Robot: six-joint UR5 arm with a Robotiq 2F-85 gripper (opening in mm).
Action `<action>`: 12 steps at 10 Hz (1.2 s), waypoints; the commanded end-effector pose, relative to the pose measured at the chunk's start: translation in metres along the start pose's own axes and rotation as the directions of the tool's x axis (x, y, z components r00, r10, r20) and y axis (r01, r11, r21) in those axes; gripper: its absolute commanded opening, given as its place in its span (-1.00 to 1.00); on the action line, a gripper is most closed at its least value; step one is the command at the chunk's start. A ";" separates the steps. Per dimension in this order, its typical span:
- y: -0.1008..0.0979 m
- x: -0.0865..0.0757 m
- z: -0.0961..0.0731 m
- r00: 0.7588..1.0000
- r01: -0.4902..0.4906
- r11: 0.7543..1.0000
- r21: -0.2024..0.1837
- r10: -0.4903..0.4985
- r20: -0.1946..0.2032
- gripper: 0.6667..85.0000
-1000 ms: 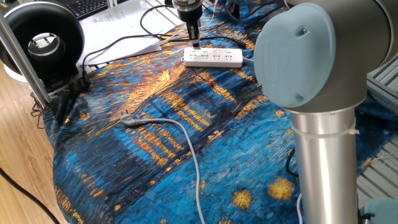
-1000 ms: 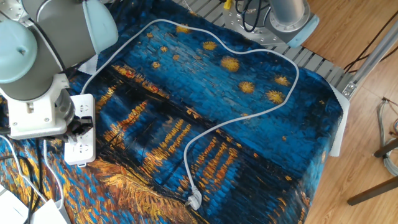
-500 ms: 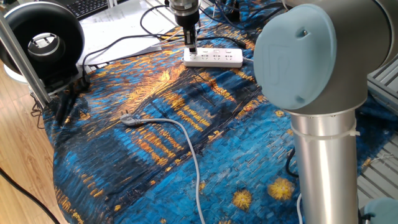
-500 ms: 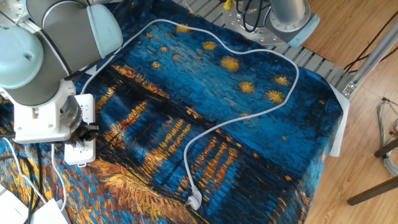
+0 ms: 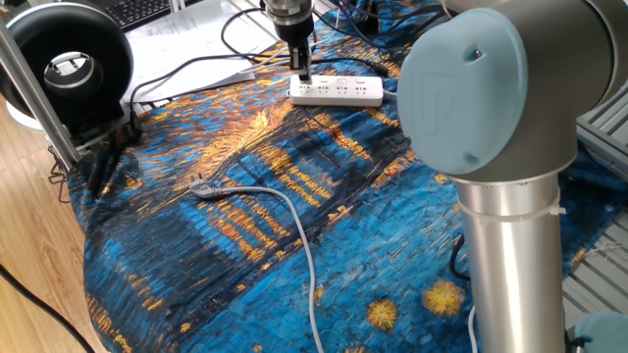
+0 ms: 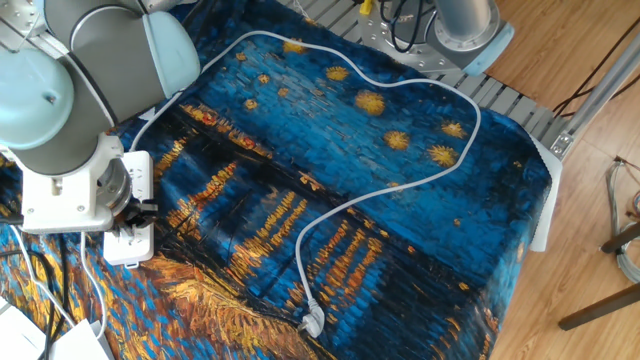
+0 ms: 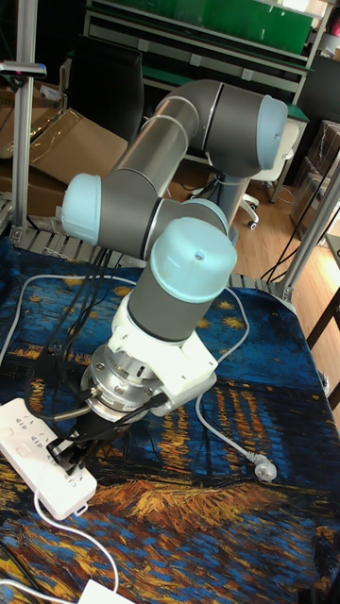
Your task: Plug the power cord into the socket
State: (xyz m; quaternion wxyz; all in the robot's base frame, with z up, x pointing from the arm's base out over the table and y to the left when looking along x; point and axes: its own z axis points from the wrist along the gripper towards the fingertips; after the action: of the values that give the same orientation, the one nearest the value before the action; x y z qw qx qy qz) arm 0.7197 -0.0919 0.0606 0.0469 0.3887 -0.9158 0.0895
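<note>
The socket [image 5: 340,91] is a long white power strip at the far edge of the blue painted cloth; it also shows as socket [image 6: 138,172] and socket [image 7: 28,436]. My gripper [image 5: 302,73] points straight down onto its end outlet, fingers close together. The plug itself is hidden between the fingers. In the tall fixed view the gripper [image 7: 64,459] touches the strip's top. The grey power cord [image 7: 66,528] trails from the other end of the strip across the cloth.
The grey cable [image 5: 295,231] loops over the cloth, its grey plug [image 5: 204,188] lying loose mid-table. A black fan [image 5: 67,67], black cables [image 5: 186,69], papers and a keyboard sit at the far left. The arm's base column [image 5: 510,255] fills the right foreground.
The gripper moved slightly down and left over the strip's end outlet between one second and half a second ago. Since then it has stayed put.
</note>
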 end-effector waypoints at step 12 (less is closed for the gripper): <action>0.001 0.001 0.004 0.999 -0.001 1.000 -0.007 0.001 -0.040 -0.98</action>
State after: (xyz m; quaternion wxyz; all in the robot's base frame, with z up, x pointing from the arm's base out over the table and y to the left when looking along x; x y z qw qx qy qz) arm 0.7162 -0.0946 0.0581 0.0691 0.3888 -0.9135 0.0975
